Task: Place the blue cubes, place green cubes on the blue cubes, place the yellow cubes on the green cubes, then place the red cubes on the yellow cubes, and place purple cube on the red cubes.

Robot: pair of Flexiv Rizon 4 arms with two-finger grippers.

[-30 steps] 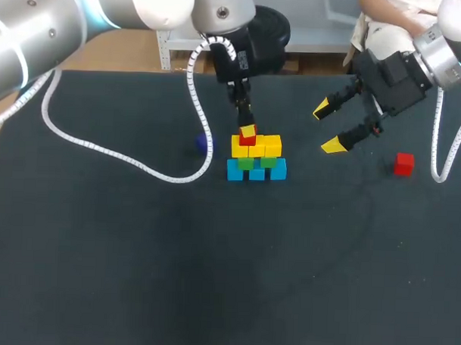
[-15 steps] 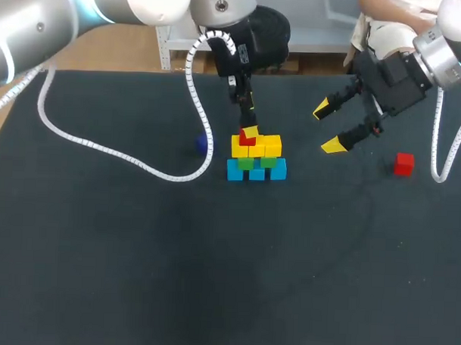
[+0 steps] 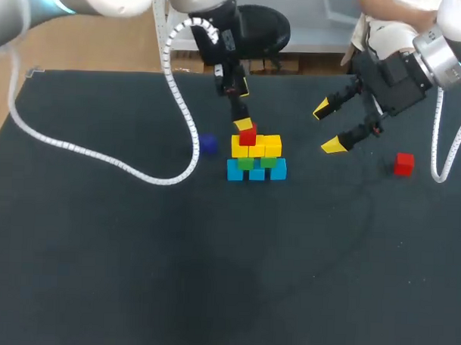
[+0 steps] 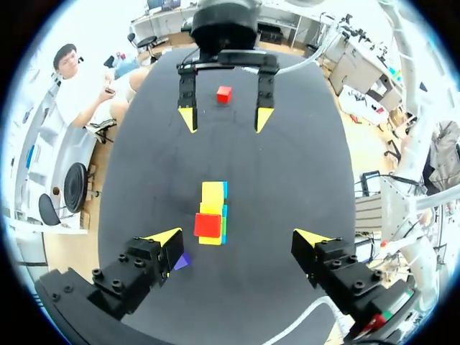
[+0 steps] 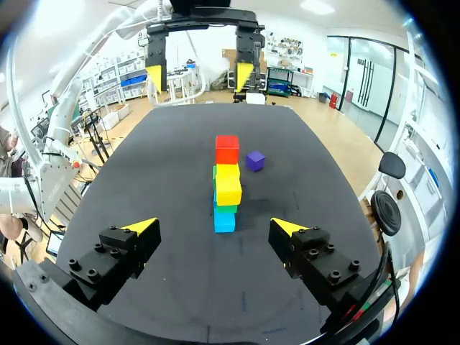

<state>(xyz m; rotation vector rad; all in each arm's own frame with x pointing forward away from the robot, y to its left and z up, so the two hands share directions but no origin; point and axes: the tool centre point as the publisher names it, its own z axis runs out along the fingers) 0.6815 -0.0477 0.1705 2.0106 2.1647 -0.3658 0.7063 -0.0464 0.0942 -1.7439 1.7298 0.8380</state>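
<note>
The left claw [image 4: 241, 238] is hovering spread above the stack of blue, green and yellow cubes [image 3: 260, 155], a small red cube [image 3: 247, 135] sitting on top. The right claw [image 3: 328, 128] is hanging spread near a second red cube [image 3: 403, 163] on the black counter [image 3: 137, 252].

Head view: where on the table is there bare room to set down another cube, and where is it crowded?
Widest: the table's near half, bordered by the cube stack and the white cable. Smaller: between the stack and the loose red cube, beside the open right gripper. Crowded: around the stack, with the purple cube and left gripper close.
</note>
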